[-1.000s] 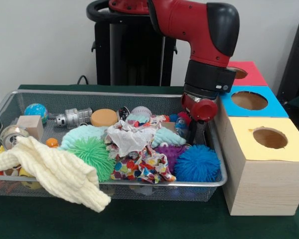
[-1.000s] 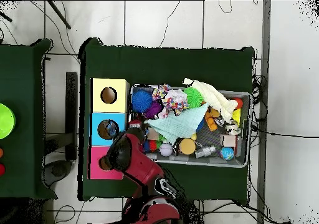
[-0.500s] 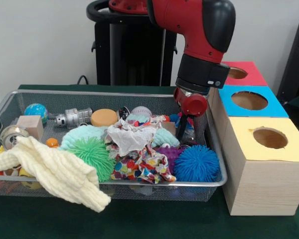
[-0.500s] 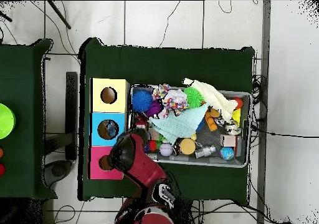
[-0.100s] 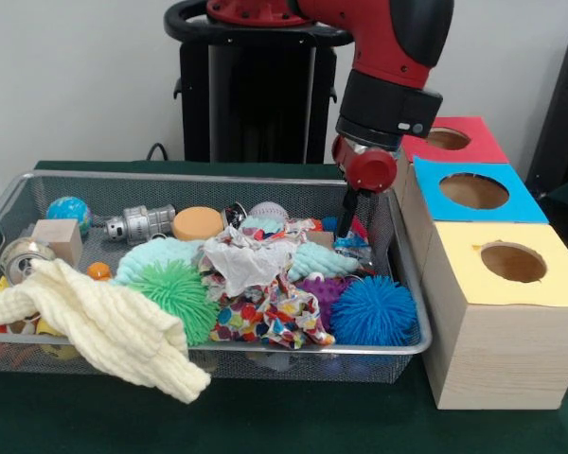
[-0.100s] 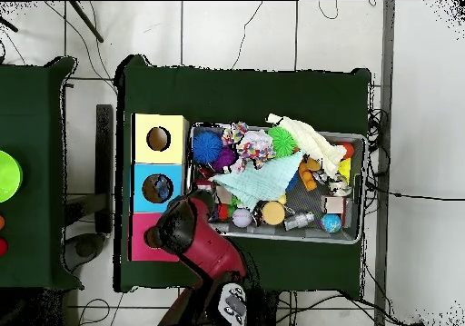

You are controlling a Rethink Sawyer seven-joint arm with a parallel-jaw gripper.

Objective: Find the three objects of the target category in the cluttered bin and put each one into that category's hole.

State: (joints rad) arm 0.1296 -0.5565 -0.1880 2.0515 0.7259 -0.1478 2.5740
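Red-and-black arm's gripper (image 5: 348,227) hangs at the wire mesh bin's (image 5: 208,179) end nearest the boxes, tips down in the clutter by a small red-and-blue item (image 5: 351,228). The fingers are close together; can't tell whether they hold anything — clutter hides the tips.

Wooden boxes w/ yellow-topped hole (image 5: 513,262), blue-topped hole (image 5: 473,191) and red-topped hole (image 5: 447,139) butt against the bin side, prob so drops are short.

Target category isn't stated, so can't say which items count. Candidates by look: blue spiky rubber ball (image 5: 374,311), green spiky ball (image 5: 177,293), purple spiky ball (image 5: 324,288) — all in the bin. Cream knit cloth (image 5: 104,326) drapes over the front rim, covering stuff.

No readable labels or writing anywhere.
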